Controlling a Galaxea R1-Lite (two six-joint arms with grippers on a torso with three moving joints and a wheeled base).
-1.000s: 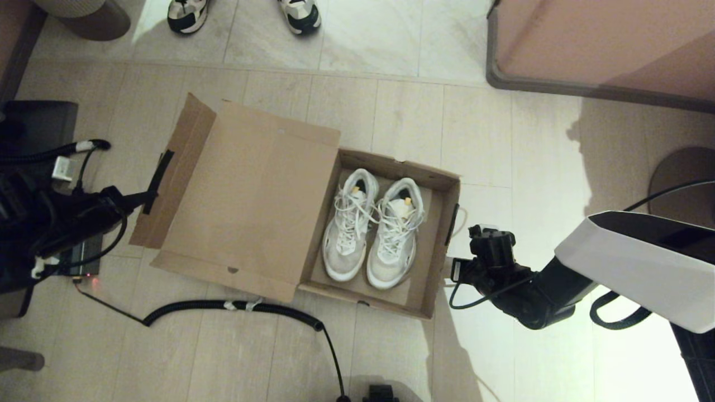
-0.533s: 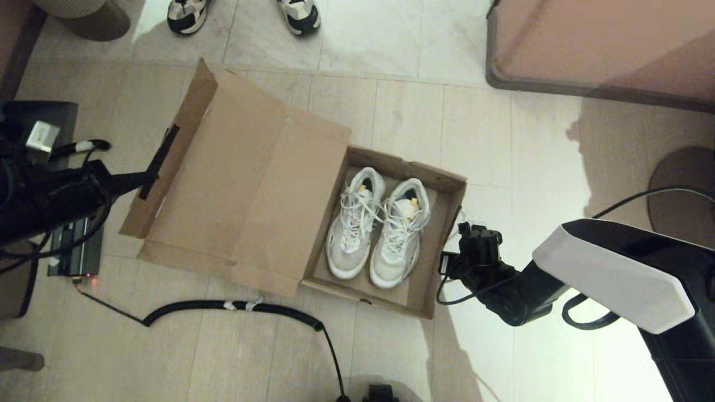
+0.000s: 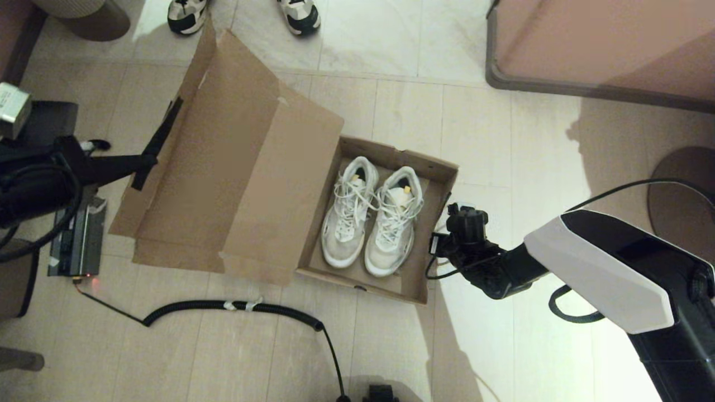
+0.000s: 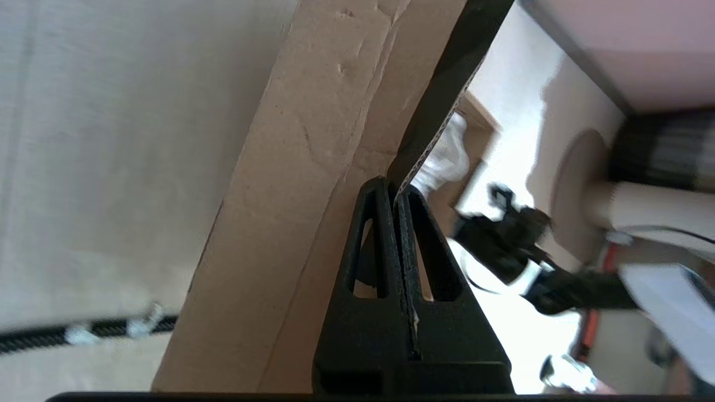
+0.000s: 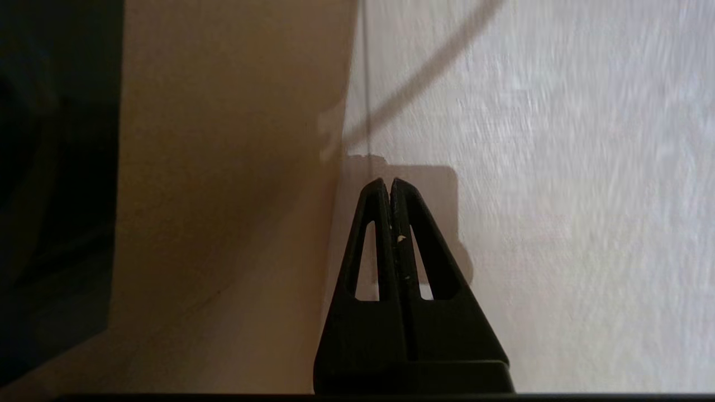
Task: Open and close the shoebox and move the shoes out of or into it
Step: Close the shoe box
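The brown shoebox lies open on the floor with the two white shoes side by side inside it. Its lid is lifted partway and slants up on the left. My left gripper is shut on the lid flap's dark taped edge. In the left wrist view the gripper pinches that tape strip, and a shoe shows behind it. My right gripper hangs just outside the box's right wall. In the right wrist view it is shut and empty beside that wall.
A coiled black cable runs along the floor in front of the box. A person's white-and-black sneakers stand beyond the lid. Pink furniture fills the far right, a round base stands at right, and a black device sits at left.
My left gripper has risen and carried the lid flap up, so the lid stands steeper. The box shifted slightly. My right gripper has moved in closer to the box's right wall.
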